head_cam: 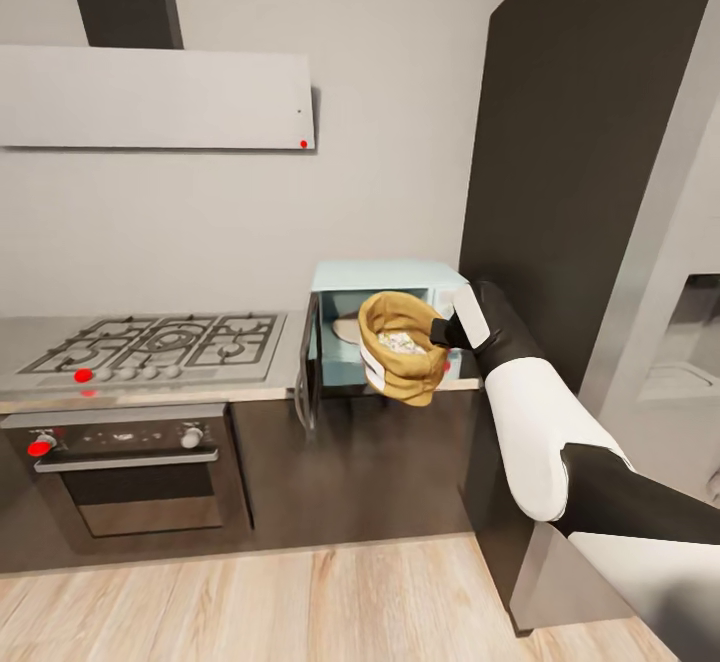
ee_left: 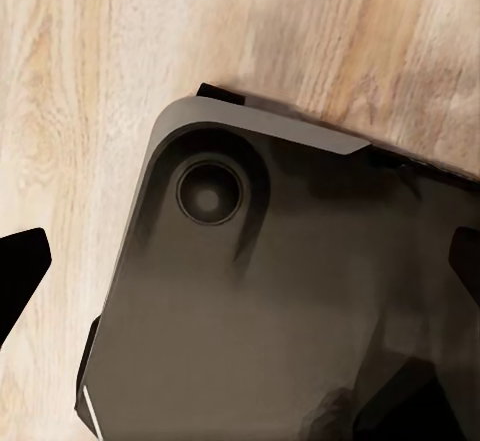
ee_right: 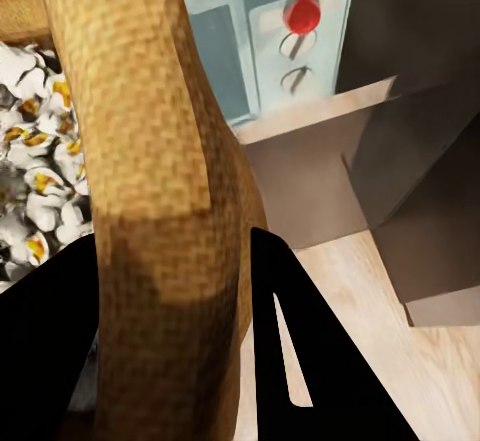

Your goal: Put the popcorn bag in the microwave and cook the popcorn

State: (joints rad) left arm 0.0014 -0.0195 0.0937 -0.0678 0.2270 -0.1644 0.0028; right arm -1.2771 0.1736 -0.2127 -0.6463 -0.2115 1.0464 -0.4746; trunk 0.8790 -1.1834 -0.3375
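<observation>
Kitchen corner, hob beside an open microwave [head_cam: 400, 282] on the pale countertop [head_cam: 270, 392]: the right gripper [head_cam: 440, 330], jaws clamped on the popcorn bag's [head_cam: 398, 347] rim, holds it before the cavity. Popped kernels show inside; heating is still to come.
</observation>
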